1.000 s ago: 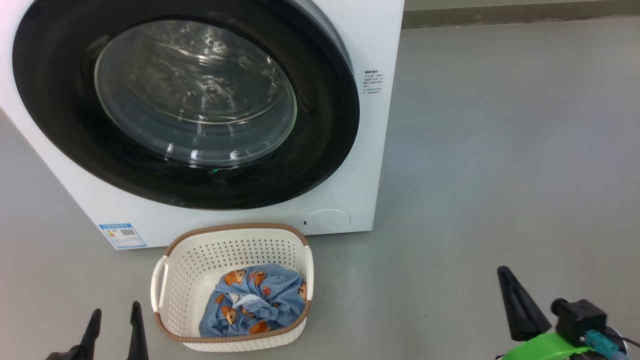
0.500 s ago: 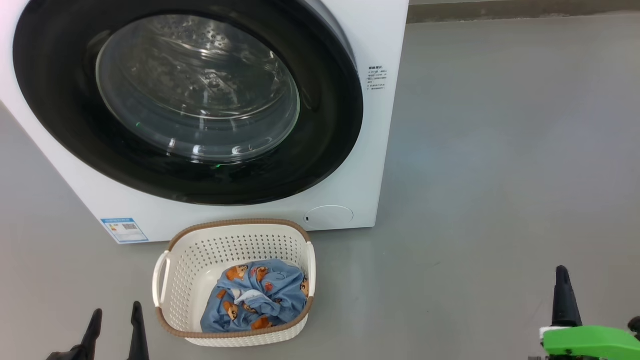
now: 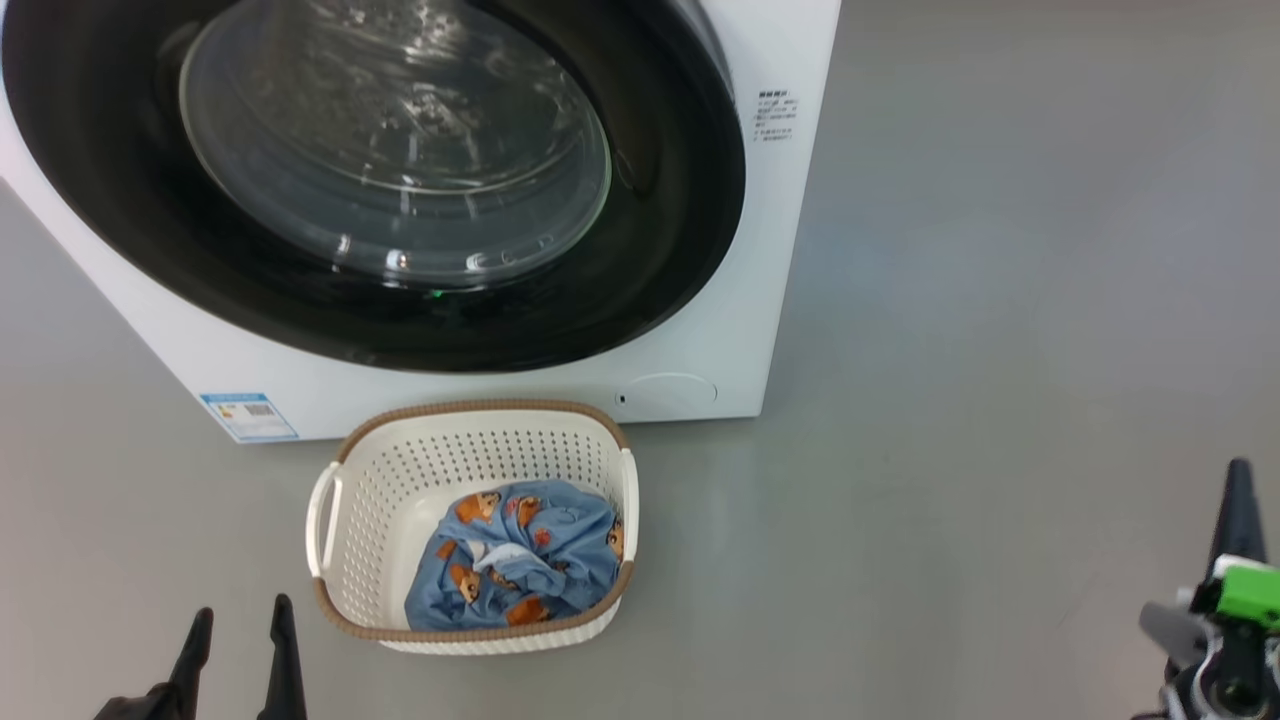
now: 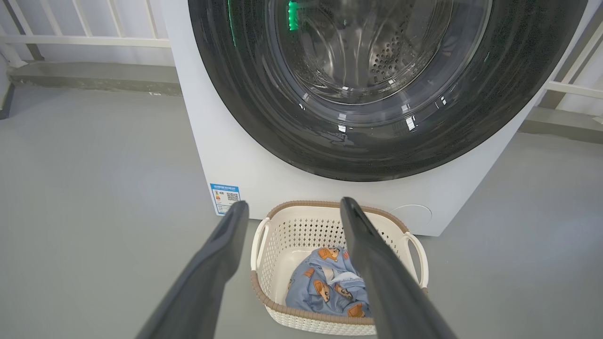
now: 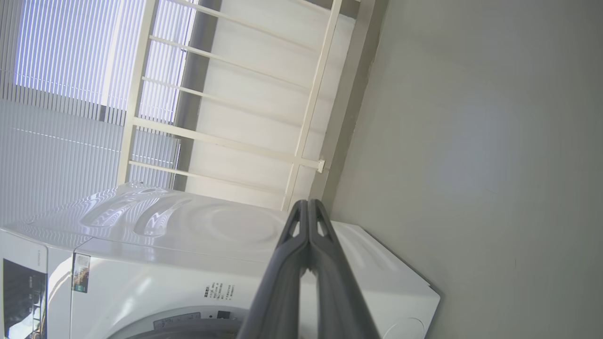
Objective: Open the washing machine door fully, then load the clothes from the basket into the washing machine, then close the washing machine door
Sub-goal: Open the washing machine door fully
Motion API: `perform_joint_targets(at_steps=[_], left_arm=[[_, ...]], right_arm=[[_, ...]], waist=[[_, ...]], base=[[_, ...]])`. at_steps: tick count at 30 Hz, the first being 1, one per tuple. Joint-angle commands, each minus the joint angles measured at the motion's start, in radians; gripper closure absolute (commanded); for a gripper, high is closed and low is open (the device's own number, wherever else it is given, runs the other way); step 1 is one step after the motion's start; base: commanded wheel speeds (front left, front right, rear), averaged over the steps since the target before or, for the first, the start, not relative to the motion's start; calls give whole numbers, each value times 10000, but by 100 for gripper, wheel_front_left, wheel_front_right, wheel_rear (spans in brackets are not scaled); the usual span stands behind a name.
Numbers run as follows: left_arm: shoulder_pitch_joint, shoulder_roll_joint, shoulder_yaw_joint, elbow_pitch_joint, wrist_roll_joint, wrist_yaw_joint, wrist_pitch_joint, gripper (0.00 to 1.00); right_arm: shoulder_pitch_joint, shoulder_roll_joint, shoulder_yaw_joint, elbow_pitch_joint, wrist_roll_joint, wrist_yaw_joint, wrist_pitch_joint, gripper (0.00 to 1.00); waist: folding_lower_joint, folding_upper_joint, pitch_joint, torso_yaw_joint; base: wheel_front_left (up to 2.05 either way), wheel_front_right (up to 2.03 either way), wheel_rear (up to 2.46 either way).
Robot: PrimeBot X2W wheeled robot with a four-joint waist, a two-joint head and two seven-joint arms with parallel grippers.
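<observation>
Left hand (image 3: 242, 608): the 2 dark fingers are spread wide apart. Nothing sits between them and they touch nothing. The hand hangs above the floor (image 3: 1000, 350), just to the left of the basket (image 3: 470, 412). In the left wrist view, the left hand (image 4: 294, 203) points toward the basket (image 4: 301, 214) and the lower front of the washing machine (image 4: 221, 141).

Right hand (image 3: 1240, 490): the 2 fingers are pressed together along their length and hold nothing. It is at the lower right of the head view, well apart from the basket and the machine, with a green part (image 3: 1250, 585) on its wrist. In the right wrist view, the right hand (image 5: 308, 203) points past the machine's white top (image 5: 188, 226) toward a white railing (image 5: 306, 117).

Count:
- 1 washing machine (image 3: 780, 250), standing on the floor.
- 1 washing machine door (image 3: 660, 250), standing slightly ajar from the machine front.
- 1 blue label (image 3: 248, 415) and 1 round filter cap (image 3: 668, 390), both low on the front panel.
- 1 basket, on the floor just in front of the machine, below the door, with 2 side handles (image 3: 322, 520).
- 1 crumpled bundle of clothes (image 3: 520, 560) in the near right part of the basket. The number of garments in the bundle cannot be told.
</observation>
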Motion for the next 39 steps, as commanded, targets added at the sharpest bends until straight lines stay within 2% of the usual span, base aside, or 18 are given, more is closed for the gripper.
perform_joint_targets(at_steps=[1, 5, 14, 22, 39], left_arm=[[-296, 191, 288, -316, -102, -31, -93, 0], [-430, 191, 226, -413, -115, -31, -93, 0], [-596, 219, 69, -618, -35, -31, -93, 0], [-669, 341, -105, -776, -138, -31, -93, 0], [-931, 401, -232, -1203, -304, -31, -93, 0]], right_arm=[[-525, -311, 176, -179, 362, -11, 63, 100], [-911, -434, -28, -302, 1193, -11, 464, 100], [-1810, -703, -339, -307, 2216, -11, 2604, 100], [-2722, -855, -588, -282, 2233, -11, 3717, 100], [-5085, -1240, -329, -390, 1606, -11, 4824, 100]], waist=[[0, 0, 264, 49], [0, 0, 521, 153], [0, 0, 1176, 397], [0, 0, 1820, 620], [0, 0, 3237, 1040]], base=[[0, 0, 0], [0, 0, 0], [0, 0, 0], [0, 0, 0], [0, 0, 0]])
